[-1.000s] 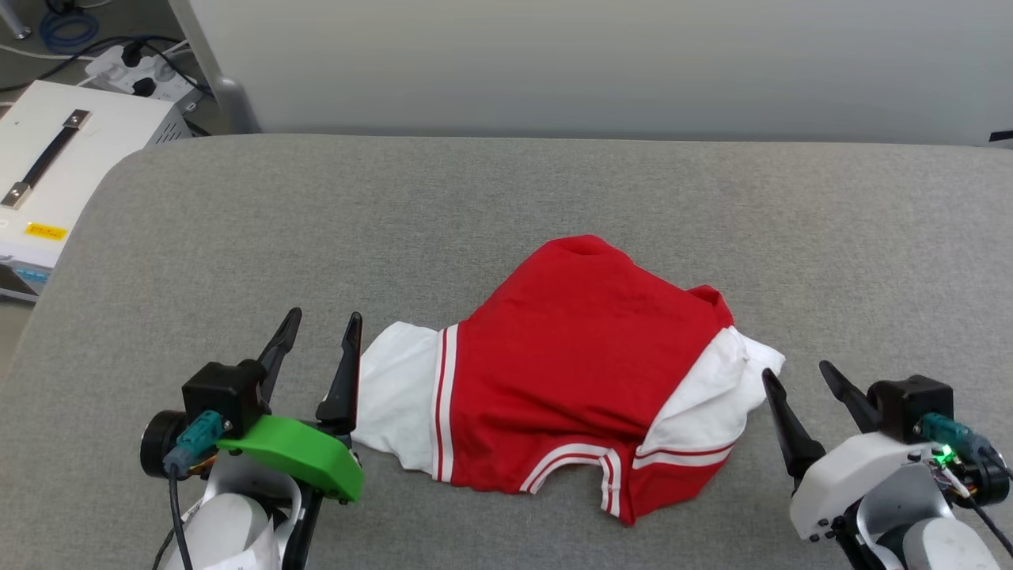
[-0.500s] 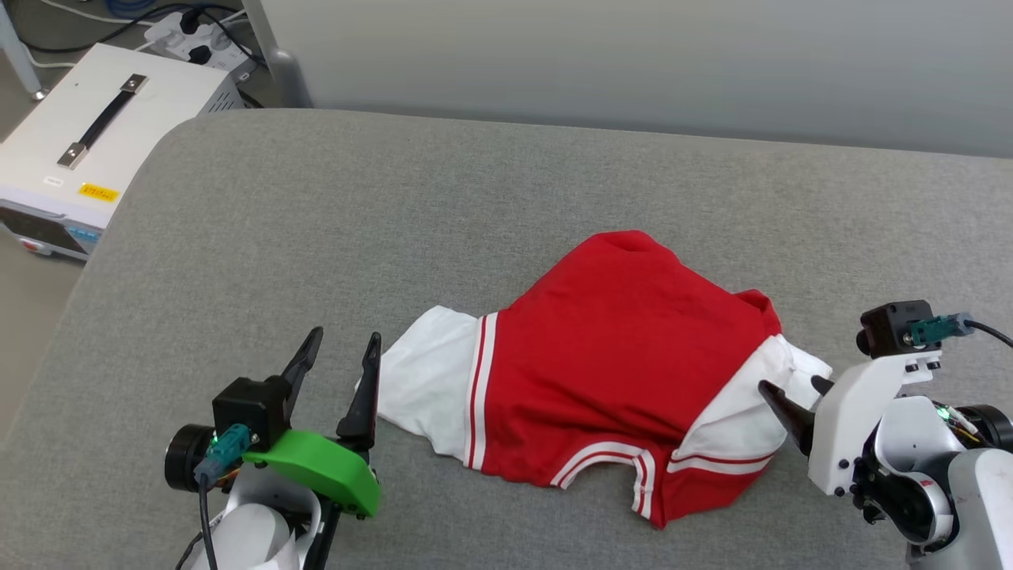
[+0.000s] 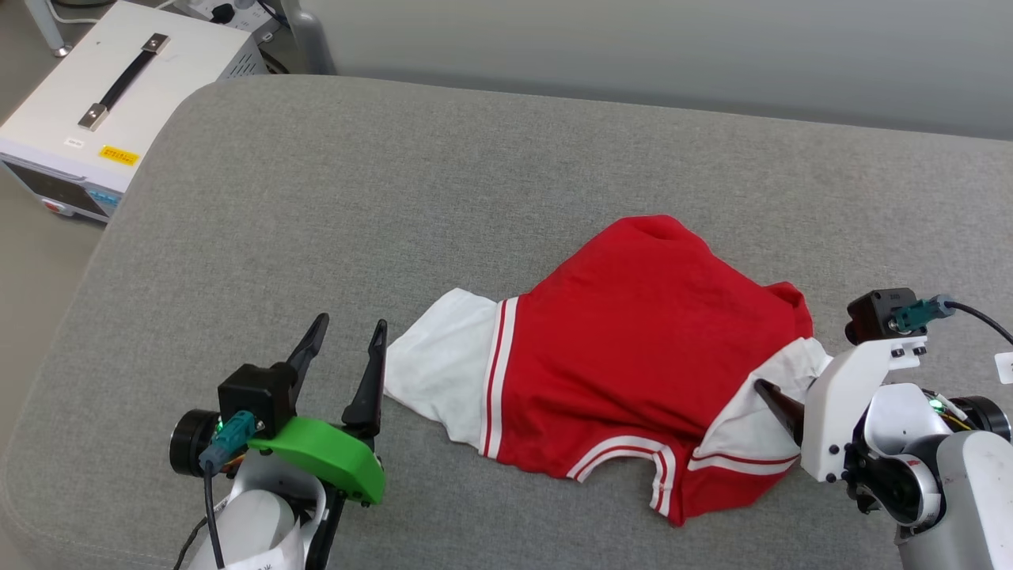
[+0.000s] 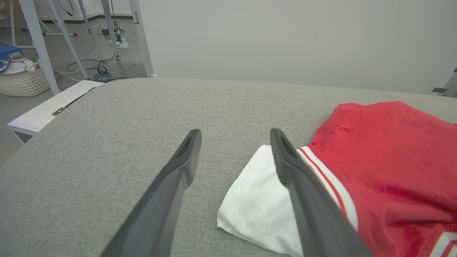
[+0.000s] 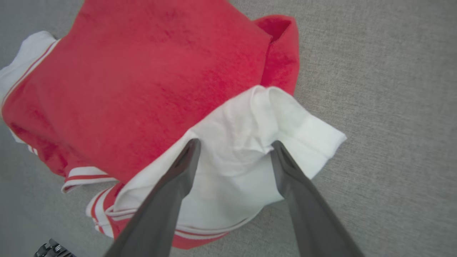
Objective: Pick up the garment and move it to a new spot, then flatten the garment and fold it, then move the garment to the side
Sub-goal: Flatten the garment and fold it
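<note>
The garment [image 3: 633,356] is the thing both arms are closing on, and the right pincer [image 5: 234,144] has made the bigger move. A second ago it hung higher beside the cloth with its fingers pointing away from the robot. Now its wrist is tipped over so the two dark fingers point down at the right sleeve [image 5: 246,171], spread wide with nothing between them yet. From the head camera one fingertip sits at the sleeve's edge; whether it touches the cloth I cannot tell. The left pincer [image 3: 351,321] is also wide open and empty, with its inner finger just beside the left sleeve [image 3: 439,364]. It sits against the cloth much as it did a second ago. The picture has slid right and up, but that is the head turning, not the shirt moving. Outward from the fingers, the red body lies humped and creased between the two white sleeves, striped trim along its near edge, toward the near right of the grey padded top [image 3: 396,182]. A white box [image 3: 103,103] stands off the far left corner. My reading: the first pick-up is about to start — the right side is lined up for a pinch while the left waits, and nothing is lifted yet.
</note>
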`<state>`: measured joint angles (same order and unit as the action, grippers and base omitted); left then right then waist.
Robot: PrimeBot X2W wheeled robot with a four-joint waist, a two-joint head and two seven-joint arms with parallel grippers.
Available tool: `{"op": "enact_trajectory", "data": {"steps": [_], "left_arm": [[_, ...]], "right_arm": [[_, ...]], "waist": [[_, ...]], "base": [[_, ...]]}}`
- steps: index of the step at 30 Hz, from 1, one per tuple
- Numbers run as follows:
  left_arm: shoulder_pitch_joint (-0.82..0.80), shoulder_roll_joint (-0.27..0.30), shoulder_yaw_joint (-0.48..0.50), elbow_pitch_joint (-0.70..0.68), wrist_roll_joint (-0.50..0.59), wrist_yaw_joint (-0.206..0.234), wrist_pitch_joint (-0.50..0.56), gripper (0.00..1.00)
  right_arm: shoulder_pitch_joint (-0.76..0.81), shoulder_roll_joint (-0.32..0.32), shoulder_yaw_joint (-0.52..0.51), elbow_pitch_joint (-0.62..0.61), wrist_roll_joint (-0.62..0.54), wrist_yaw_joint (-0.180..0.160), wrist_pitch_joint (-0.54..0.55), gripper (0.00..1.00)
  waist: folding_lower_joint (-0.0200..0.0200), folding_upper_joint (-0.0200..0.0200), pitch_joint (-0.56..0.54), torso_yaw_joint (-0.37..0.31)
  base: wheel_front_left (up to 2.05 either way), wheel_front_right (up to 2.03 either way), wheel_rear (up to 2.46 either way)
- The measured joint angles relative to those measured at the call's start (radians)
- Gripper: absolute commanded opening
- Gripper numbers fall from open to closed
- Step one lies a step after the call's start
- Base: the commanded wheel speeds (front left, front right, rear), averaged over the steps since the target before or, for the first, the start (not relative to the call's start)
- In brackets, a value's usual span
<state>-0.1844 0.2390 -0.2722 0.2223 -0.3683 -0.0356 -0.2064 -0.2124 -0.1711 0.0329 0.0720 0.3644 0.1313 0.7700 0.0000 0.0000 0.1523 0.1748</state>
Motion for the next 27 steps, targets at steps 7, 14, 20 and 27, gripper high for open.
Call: {"op": "enact_trajectory", "data": {"steps": [7, 14, 20, 27], "left_arm": [[-0.002, 0.002, 0.000, 0.012, -0.001, 0.001, -0.001, 1.00], [0.000, 0.004, -0.001, 0.024, -0.012, 0.005, 0.000, 1.00], [0.015, 0.010, -0.001, 0.023, -0.022, 0.011, 0.006, 1.00], [0.020, 0.012, -0.008, 0.021, -0.036, 0.014, 0.017, 1.00]], "right_arm": [[-0.001, -0.008, 0.019, 0.001, 0.000, 0.000, -0.017, 0.00], [0.036, -0.024, -0.003, -0.075, 0.033, 0.000, -0.027, 0.00], [0.140, -0.044, -0.099, -0.181, 0.068, 0.000, -0.006, 0.00], [0.228, -0.082, -0.190, -0.193, 0.114, 0.000, 0.005, 0.00]], "waist": [[0.0000, 0.0000, -0.005, -0.006], [0.0000, 0.0000, -0.039, -0.032], [0.0000, 0.0000, -0.065, -0.071], [0.0000, 0.0000, -0.075, -0.117]], "base": [[0.00, 0.00, 0.00], [0.00, 0.00, 0.00], [0.00, 0.00, 0.00], [0.00, 0.00, 0.00]]}}
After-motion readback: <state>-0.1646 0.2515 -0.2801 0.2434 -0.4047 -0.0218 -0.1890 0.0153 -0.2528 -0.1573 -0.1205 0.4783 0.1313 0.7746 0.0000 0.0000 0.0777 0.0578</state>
